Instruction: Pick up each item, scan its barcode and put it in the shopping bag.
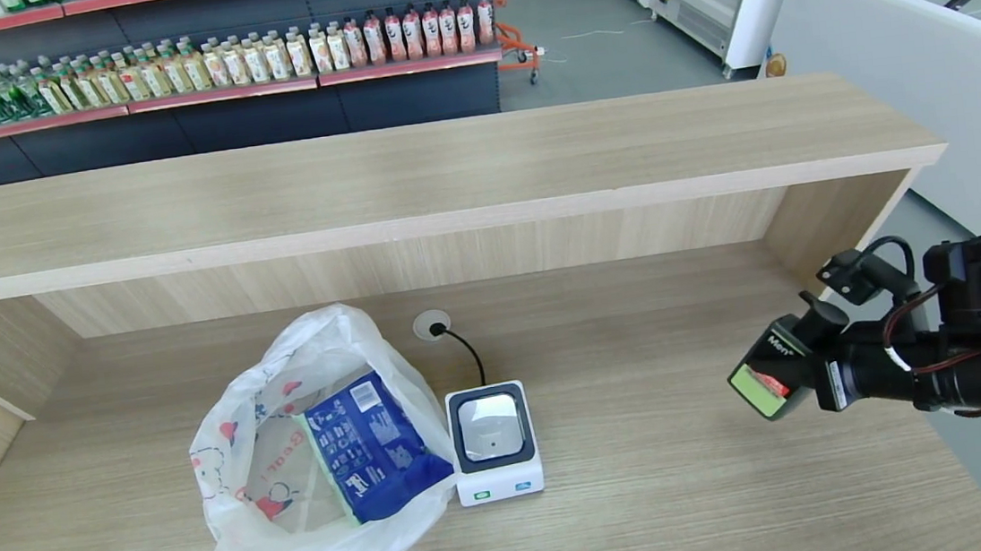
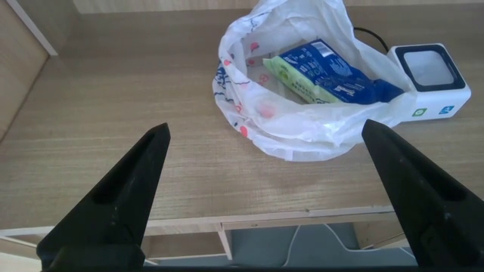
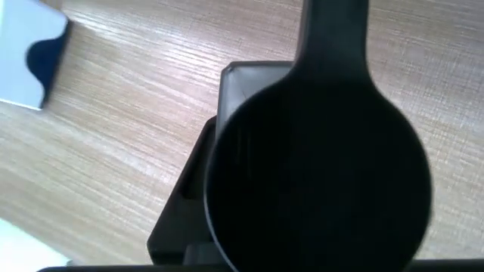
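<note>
The scanning step for a second item is being carried out, as judged from the layout. A small box (image 1: 762,386) with a green and red face is being pinched by the right pincer (image 1: 795,368) and is being held above the right part of the worktop (image 1: 700,489), well apart from the scanner (image 1: 493,442). In the right wrist view the box is being largely covered by the dark body of the pincer, so its barcode side cannot be made out there.

The left pincer (image 2: 266,130) is being held spread, with nothing between its fingers, over the near edge of the worktop and short of the shopping bag (image 1: 235,516). The bag is being left lying open on the worktop, its right side touching the scanner. A blue packet (image 1: 376,444) is already being kept inside it, leaning toward the scanner side, so one item is being counted as done.

For the next move, the box is being expected to travel leftward across the worktop until it is being presented over the glass window of the scanner. Its barcode face is being required to point down at that window, and which face carries the code cannot be told. After that, the box is being called for above the bag's mouth, beside the blue packet, and release is being advised only once it is inside the rim.
</note>
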{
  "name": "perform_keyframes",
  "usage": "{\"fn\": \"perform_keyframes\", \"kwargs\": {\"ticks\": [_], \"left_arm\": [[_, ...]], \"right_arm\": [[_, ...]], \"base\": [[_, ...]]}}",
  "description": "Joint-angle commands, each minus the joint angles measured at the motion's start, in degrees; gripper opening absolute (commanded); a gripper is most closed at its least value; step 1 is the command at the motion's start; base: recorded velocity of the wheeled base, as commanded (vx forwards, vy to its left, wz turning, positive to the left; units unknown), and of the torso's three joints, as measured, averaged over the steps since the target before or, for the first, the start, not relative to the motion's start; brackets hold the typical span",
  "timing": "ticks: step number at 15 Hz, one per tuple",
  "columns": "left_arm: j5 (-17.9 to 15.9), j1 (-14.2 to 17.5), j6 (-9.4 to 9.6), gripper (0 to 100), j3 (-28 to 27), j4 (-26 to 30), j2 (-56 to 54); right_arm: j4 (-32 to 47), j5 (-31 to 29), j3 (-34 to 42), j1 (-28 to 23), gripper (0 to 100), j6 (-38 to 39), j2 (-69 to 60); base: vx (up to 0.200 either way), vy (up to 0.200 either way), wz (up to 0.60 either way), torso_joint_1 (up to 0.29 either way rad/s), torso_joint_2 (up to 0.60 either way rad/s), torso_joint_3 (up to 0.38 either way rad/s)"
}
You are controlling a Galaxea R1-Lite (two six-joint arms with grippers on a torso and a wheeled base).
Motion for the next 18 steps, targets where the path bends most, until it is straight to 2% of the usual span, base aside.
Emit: {"fn": "perform_keyframes", "kwargs": {"ticks": [1, 2, 3, 6, 9, 11, 12, 14, 18], "left_arm": [[0.00, 0.00, 0.00, 100, 0.01, 0.00, -0.02], [0.00, 0.00, 0.00, 100, 0.01, 0.00, -0.02], [0.00, 0.00, 0.00, 100, 0.01, 0.00, -0.02], [0.00, -0.08, 0.00, 100, 0.01, 0.00, -0.02], [0.00, -0.08, 0.00, 100, 0.01, 0.00, -0.02], [0.00, 0.00, 0.00, 100, 0.01, 0.00, -0.02], [0.00, 0.00, 0.00, 100, 0.01, 0.00, -0.02], [0.00, -0.08, 0.00, 100, 0.01, 0.00, -0.02], [0.00, 0.00, 0.00, 100, 0.01, 0.00, -0.02]], "right_arm": [[4.28, 0.03, -0.18, 3.93, 0, 9.39, -11.66], [8.15, -0.58, -2.55, 8.50, 0, 22.23, -17.19], [12.98, -1.64, -5.27, 11.14, 0, 28.99, -20.62], [28.19, -6.12, -13.45, 18.52, 0, 40.51, -26.86], [35.13, -10.60, -21.97, 25.55, 0, 53.60, -29.23], [39.97, -13.33, -27.16, 28.37, 0, 60.37, -29.15], [43.92, -16.93, -31.20, 30.83, 0, 67.58, -28.53], [48.84, -19.57, -36.91, 32.67, 0, 77.69, -27.48], [51.22, -24.58, -40.61, 38.47, 0, 93.68, -27.30]], "base": [[0.000, 0.000, 0.00, 0.000, 0.00, 0.000], [0.000, 0.000, 0.00, 0.000, 0.00, 0.000], [0.000, 0.000, 0.00, 0.000, 0.00, 0.000], [0.000, 0.000, 0.00, 0.000, 0.00, 0.000], [0.000, 0.000, 0.00, 0.000, 0.00, 0.000], [0.000, 0.000, 0.00, 0.000, 0.00, 0.000], [0.000, 0.000, 0.00, 0.000, 0.00, 0.000], [0.000, 0.000, 0.00, 0.000, 0.00, 0.000], [0.000, 0.000, 0.00, 0.000, 0.00, 0.000]]}}
